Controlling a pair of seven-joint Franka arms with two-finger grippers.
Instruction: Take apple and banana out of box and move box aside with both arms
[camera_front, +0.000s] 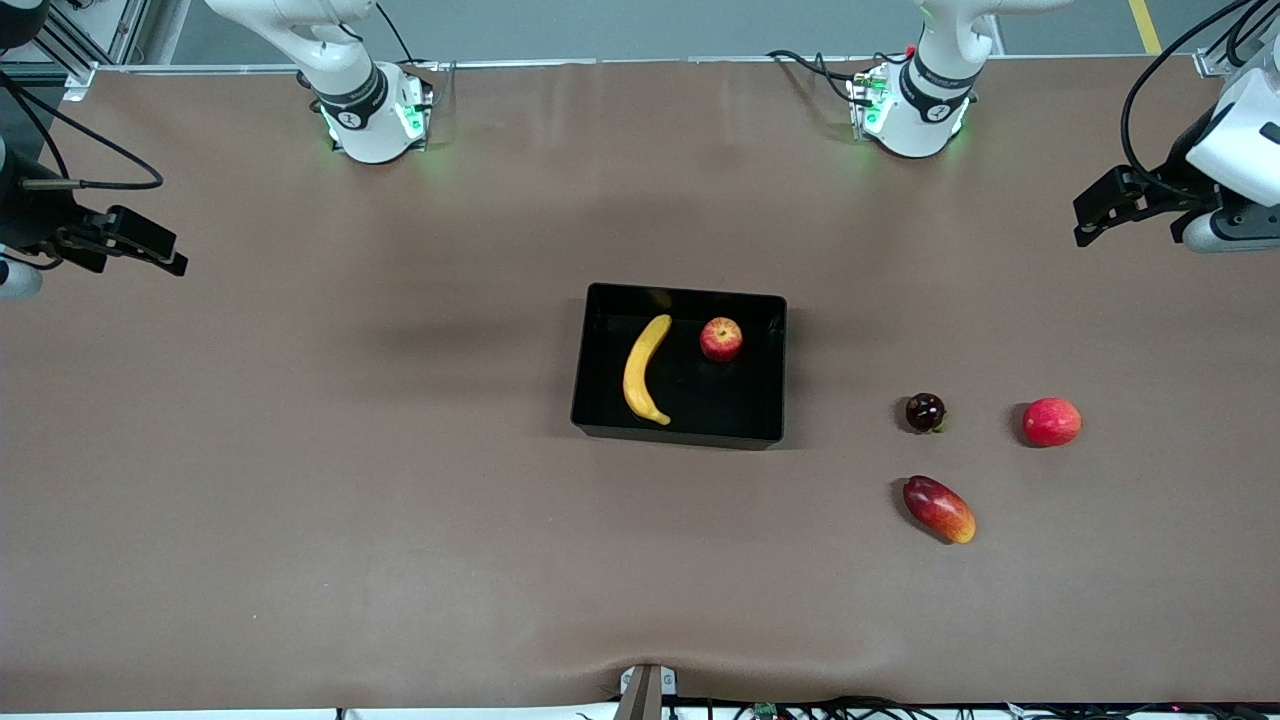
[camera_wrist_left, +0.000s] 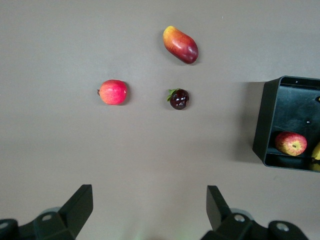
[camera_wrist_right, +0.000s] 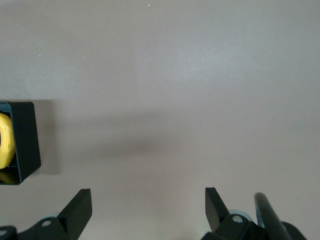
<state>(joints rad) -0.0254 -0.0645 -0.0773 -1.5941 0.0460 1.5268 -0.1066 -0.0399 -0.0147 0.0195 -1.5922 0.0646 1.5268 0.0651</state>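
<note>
The black box (camera_front: 600, 300) stands in the middle of the table. Inside it lie the yellow banana (camera_front: 645, 370) and, beside it, the red apple (camera_front: 721, 339) with yellowish patches. My left gripper (camera_front: 1095, 210) hangs open and empty over the bare table at the left arm's end, well away from the box. My right gripper (camera_front: 150, 245) hangs open and empty over the right arm's end. The left wrist view shows its open gripper (camera_wrist_left: 150, 200), a corner of the box (camera_wrist_left: 267, 120) and the apple (camera_wrist_left: 291, 143). The right wrist view shows its open gripper (camera_wrist_right: 148, 202), the box wall (camera_wrist_right: 27, 140) and a bit of banana (camera_wrist_right: 5, 140).
Three loose fruits lie on the table toward the left arm's end from the box: a dark round fruit (camera_front: 925, 412), a plain red round fruit (camera_front: 1051, 422) and, nearer the front camera, a red-orange mango (camera_front: 939, 509). Brown tabletop surrounds the box.
</note>
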